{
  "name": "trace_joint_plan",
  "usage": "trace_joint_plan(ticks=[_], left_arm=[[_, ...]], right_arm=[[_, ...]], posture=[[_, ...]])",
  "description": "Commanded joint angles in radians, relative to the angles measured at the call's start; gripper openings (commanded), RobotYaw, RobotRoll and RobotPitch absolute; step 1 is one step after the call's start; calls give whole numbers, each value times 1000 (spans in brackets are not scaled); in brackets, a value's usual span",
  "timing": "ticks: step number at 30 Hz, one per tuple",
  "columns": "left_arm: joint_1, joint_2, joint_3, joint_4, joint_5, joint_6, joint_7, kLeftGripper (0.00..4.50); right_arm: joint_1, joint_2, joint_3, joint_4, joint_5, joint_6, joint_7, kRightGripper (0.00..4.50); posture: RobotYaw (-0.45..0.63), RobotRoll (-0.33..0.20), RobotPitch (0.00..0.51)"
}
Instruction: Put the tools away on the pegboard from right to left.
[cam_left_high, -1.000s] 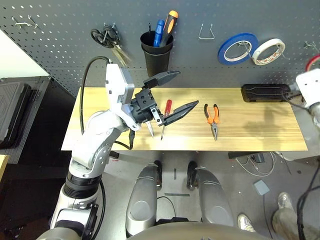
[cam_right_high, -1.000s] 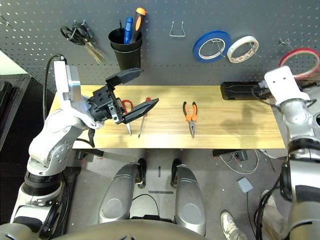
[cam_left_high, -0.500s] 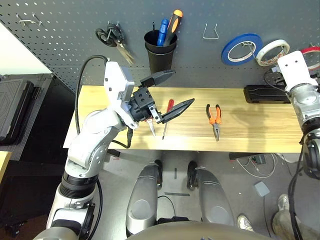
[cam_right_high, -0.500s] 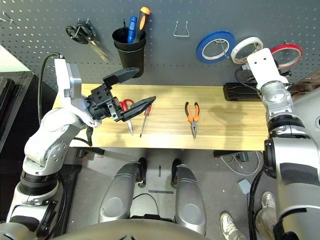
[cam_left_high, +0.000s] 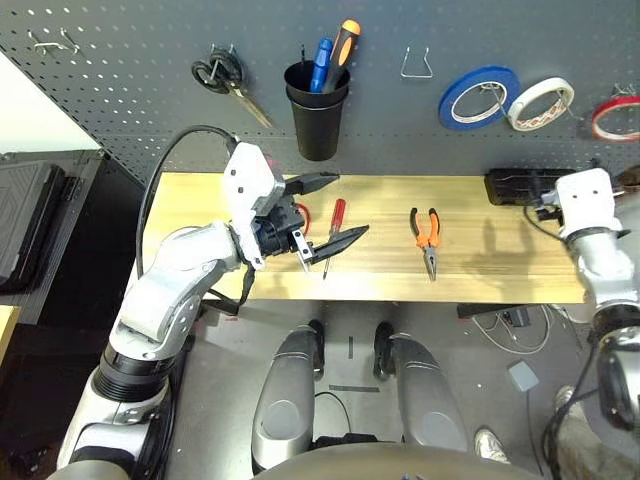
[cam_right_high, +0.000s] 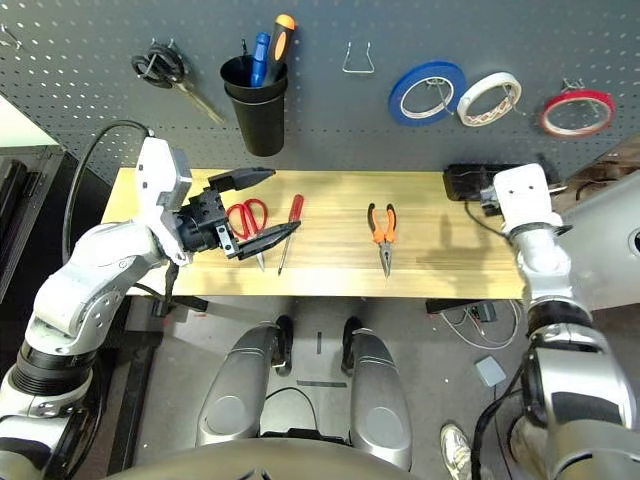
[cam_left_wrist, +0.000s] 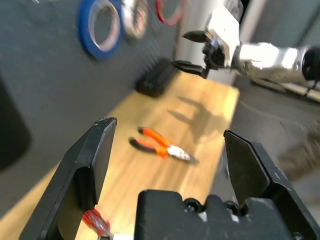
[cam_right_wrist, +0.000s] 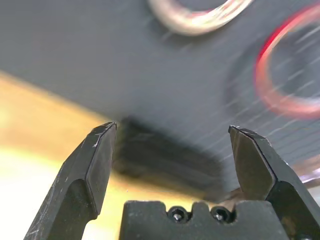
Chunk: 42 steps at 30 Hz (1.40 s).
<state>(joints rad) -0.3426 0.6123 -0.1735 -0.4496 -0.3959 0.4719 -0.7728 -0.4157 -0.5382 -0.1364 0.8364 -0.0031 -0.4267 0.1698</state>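
Note:
The thin red tape ring (cam_right_high: 577, 112) hangs on a hook at the far right of the dark grey pegboard (cam_left_high: 140, 110). My right gripper (cam_right_wrist: 172, 132) is open and empty, a little in front of and below the ring (cam_right_wrist: 280, 75), over the table's right end. On the wooden table (cam_left_high: 490, 270) lie the orange-and-black pliers (cam_left_high: 427, 238), the red-handled screwdriver (cam_left_high: 333, 228) and the red-handled scissors (cam_right_high: 245, 222). My left gripper (cam_right_high: 283, 200) is open and empty high above the scissors and screwdriver, partly covering the scissors.
On the pegboard are black-handled scissors (cam_left_high: 222, 75), a black cup (cam_left_high: 316, 110) holding blue and orange-handled tools, an empty wire hook (cam_left_high: 415, 65), blue tape (cam_left_high: 477, 97) and white tape (cam_left_high: 540, 103). A black box (cam_left_high: 525, 185) lies at the table's back right.
My right gripper has opened, let go of the red tape ring on its hook, and drawn back and down from the pegboard. My left gripper has dropped lower toward the scissors.

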Motion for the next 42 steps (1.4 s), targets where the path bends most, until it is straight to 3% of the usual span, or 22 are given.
trace_joint_plan(ticks=[1,9,16,23,31,36,41,42], left_arm=[[8,26,-44,20,51,-1,-33,4500],[20,65,-75,48,119,26,-52,4500],[38,83,-77,39,149,53,-56,4500],[37,92,-84,54,185,81,-54,4500],[20,90,-74,58,196,107,-52,4500],[22,85,-76,60,203,112,-49,4500],[31,81,-67,54,201,118,-43,4500],[34,82,-65,53,201,117,-43,4500]], right_arm=[[60,26,10,-174,48,270,63,4476],[133,150,35,-515,148,871,125,4476],[68,246,18,-550,199,1175,70,4476],[-116,328,-14,-296,191,1218,-5,4476],[-335,336,-58,123,180,1135,-76,4476],[-405,335,-70,270,171,1066,-88,4476],[-420,323,-27,282,135,1013,-45,2846],[-411,318,-5,267,118,986,-23,2726]], posture=[[177,0,270],[192,0,274],[215,0,279],[229,0,285],[254,0,291],[261,0,294],[272,0,295],[272,0,295]])
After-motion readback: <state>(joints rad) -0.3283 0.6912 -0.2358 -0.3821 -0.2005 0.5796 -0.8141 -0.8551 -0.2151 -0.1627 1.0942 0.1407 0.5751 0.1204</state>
